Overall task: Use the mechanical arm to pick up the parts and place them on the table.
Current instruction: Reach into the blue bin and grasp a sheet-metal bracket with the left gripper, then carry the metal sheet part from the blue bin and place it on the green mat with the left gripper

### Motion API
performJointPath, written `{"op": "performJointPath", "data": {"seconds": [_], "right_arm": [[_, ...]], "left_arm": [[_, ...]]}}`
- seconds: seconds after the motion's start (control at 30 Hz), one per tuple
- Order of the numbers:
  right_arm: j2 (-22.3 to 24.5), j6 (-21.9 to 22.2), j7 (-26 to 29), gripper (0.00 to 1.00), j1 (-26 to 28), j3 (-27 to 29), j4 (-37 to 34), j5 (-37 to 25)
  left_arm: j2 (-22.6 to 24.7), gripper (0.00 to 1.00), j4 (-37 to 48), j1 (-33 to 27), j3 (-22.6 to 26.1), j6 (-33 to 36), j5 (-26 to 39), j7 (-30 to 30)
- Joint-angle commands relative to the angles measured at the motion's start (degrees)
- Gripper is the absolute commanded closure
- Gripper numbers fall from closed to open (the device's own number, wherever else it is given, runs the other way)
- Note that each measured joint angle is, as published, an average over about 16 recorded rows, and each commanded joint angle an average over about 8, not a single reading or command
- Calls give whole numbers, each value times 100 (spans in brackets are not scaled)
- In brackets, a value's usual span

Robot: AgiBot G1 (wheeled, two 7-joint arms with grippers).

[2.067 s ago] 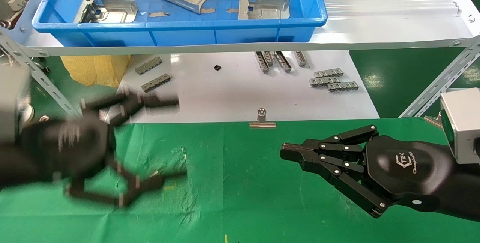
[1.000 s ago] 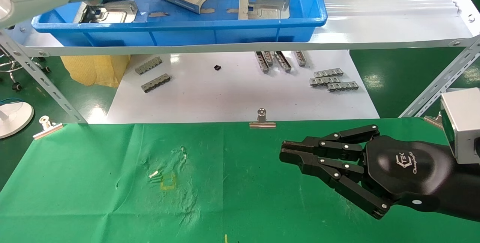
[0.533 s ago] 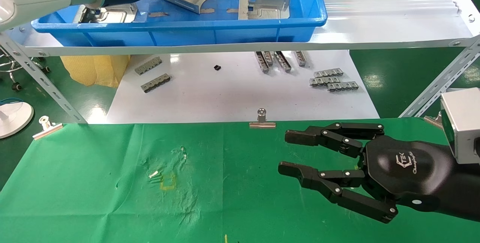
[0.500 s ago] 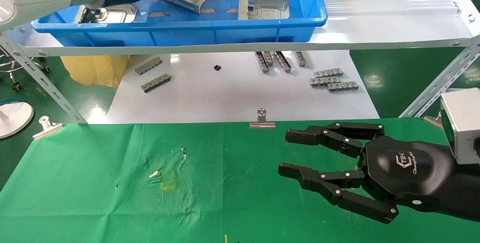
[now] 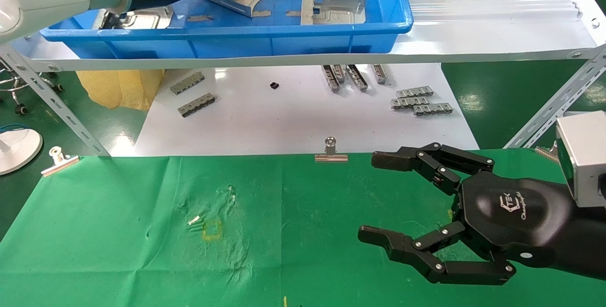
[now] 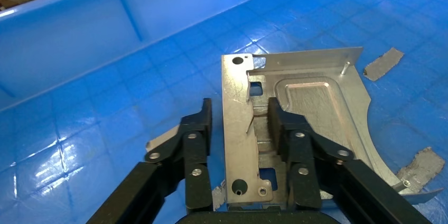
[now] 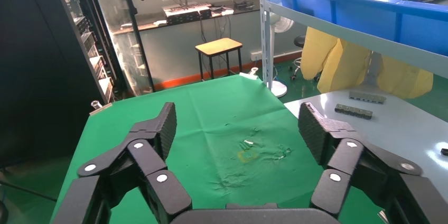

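Black left gripper (image 6: 238,123) straddles part (image 6: 296,108), half open.

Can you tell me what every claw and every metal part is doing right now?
Left claw: in the blue tray, closing around a part's edge.
That part: tilted, between the fingers.
Other two parts: lying in the tray.
Right claw: wide open, empty, over the green table.
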Motion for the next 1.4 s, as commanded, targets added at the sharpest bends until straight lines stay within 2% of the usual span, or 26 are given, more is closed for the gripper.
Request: {"op": "performJointPath", "data": {"seconds": [0.03, 0.27, 0.4, 1.1, 1.27, 1.4], "right_arm": [[0, 0, 0, 0, 0, 0, 0, 0], [0, 0, 0, 0, 0, 0, 0, 0], [0, 0, 0, 0, 0, 0, 0, 0], [0, 0, 0, 0, 0, 0, 0, 0], [0, 0, 0, 0, 0, 0, 0, 0], [0, 0, 0, 0, 0, 0, 0, 0]], "left_arm": [[0, 100, -2, 5, 8, -12, 8, -2], [-37, 100, -60, -24, -23, 75, -45, 52], [-137, 100, -145, -93, -99, 403, -165, 158], [-1399, 100, -549, -144, -481, 4560, -881, 1529], [-1585, 100, -821, 10, -386, 5014, -939, 1752], [-1818, 100, -1496, 344, -187, 5086, -1206, 1875]]}}
